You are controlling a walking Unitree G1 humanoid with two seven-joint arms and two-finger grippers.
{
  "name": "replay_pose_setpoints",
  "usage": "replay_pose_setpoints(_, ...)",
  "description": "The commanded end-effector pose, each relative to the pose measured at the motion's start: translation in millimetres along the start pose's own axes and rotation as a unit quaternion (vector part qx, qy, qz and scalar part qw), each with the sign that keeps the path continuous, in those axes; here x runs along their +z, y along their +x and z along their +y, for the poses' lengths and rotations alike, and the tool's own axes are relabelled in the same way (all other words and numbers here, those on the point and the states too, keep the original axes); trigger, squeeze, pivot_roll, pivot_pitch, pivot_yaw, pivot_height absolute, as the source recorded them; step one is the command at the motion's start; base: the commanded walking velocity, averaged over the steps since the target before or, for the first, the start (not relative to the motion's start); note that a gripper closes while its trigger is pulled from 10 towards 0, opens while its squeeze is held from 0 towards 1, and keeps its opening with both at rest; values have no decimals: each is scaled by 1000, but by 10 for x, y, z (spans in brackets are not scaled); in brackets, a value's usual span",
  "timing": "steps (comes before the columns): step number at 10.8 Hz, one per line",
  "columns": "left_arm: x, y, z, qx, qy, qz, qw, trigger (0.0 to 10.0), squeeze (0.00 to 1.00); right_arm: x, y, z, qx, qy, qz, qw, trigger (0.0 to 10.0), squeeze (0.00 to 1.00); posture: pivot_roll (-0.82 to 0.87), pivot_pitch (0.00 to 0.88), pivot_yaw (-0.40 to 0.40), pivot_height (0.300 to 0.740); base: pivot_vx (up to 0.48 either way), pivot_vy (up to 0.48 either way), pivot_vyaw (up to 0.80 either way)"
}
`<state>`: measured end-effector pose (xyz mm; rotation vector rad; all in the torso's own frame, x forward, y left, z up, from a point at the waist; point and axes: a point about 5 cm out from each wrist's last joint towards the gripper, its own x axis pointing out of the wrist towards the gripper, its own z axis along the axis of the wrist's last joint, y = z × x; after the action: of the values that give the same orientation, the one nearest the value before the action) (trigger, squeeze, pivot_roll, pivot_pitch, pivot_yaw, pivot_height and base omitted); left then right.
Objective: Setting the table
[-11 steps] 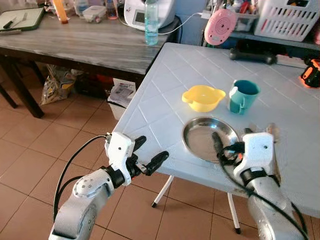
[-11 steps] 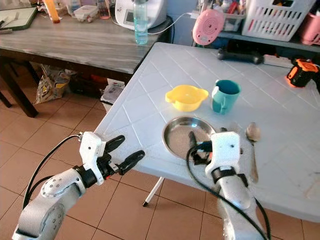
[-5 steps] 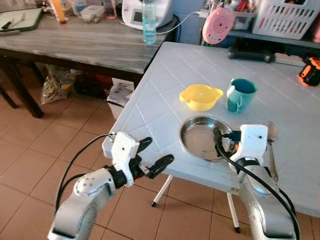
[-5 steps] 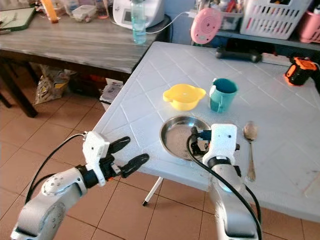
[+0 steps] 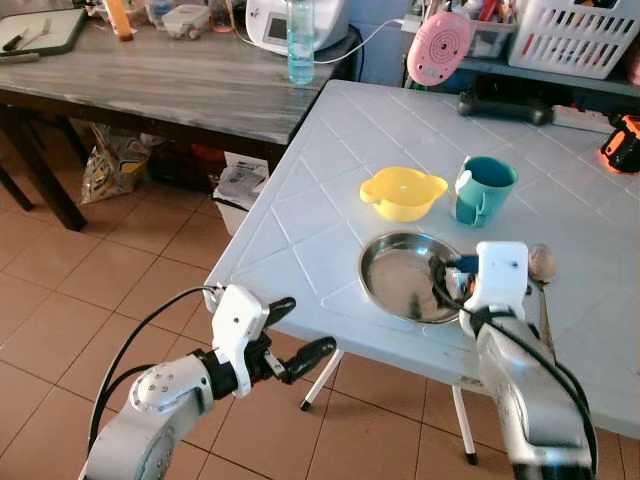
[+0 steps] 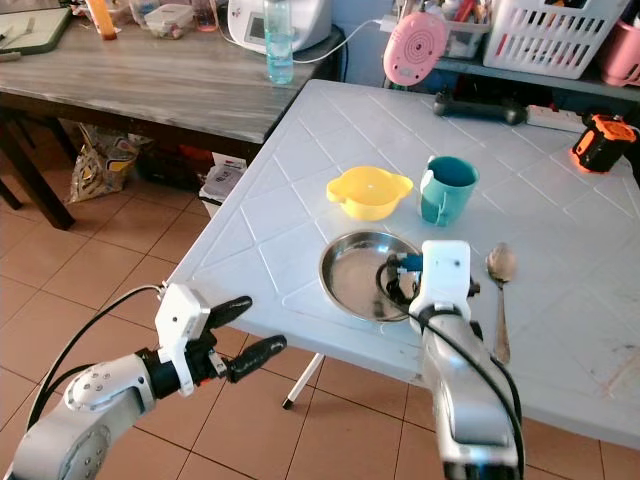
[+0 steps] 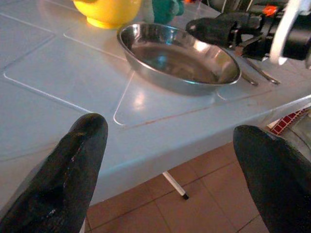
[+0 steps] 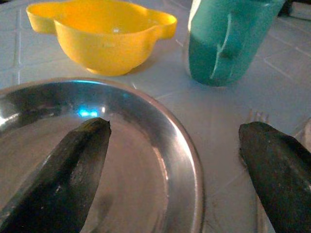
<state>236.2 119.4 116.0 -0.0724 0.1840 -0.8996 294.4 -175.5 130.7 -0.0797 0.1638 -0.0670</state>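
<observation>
On the table (image 5: 330,150), plate (image 5: 405,290), bowl (image 5: 403,193) at 12, cup (image 5: 483,190) at 1 are set; your right gripper (image 8: 175,160) gapes wide, empty.

Colours on the white diamond-grooved table (image 6: 300,170)
Yellow bowl (image 6: 369,192), teal mug (image 6: 447,190), shiny steel plate (image 6: 352,275), silver spoon (image 6: 500,290); terracotta tiled floor (image 6: 90,270); grey wood-grain bench (image 6: 150,75); pink round fan (image 6: 414,48).

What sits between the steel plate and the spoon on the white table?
The right gripper, fingers open, straddles the steel plate's right rim there, seen in the right eye view. A fork also lies beside the spoon.
</observation>
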Motion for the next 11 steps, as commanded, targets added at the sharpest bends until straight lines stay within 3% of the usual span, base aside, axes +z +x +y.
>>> replay_pose_setpoints(1, 51, 15, -29, -4, 12, -8, 1000, 10000, 0, -60, 26, -18, 0, 0, 20, 1000, 10000, 0, -44, 100, -21, 740, 0, 0, 0)
replay_pose_setpoints(4, 51, 50, -54, -3, 10, -14, 1000, 10000, 0, -80, 106, 58, 14, 29, 42, 999, 10000, 0, -48, 96, -24, 740, 0, 0, 0)
replay_pose_setpoints(5, 51, 54, -51, -3, 10, -15, 1000, 10000, 0, -77, 111, 63, 15, 32, 44, 998, 0, 0, -49, 96, -24, 740, 0, 0, 0)
replay_pose_setpoints(9, 52, 102, -73, -2, 5, -20, 1000, 10000, 0, -57, 121, 78, 13, 68, 91, 993, 118, 0, -49, 91, -22, 740, 0, 0, 0)
replay_pose_setpoints(11, 37, 106, -83, -4, 3, -18, 1000, 10000, 0, 15, 121, 71, 7, 74, 88, 993, 0, 0, -48, 90, -24, 740, 0, 0, 0)
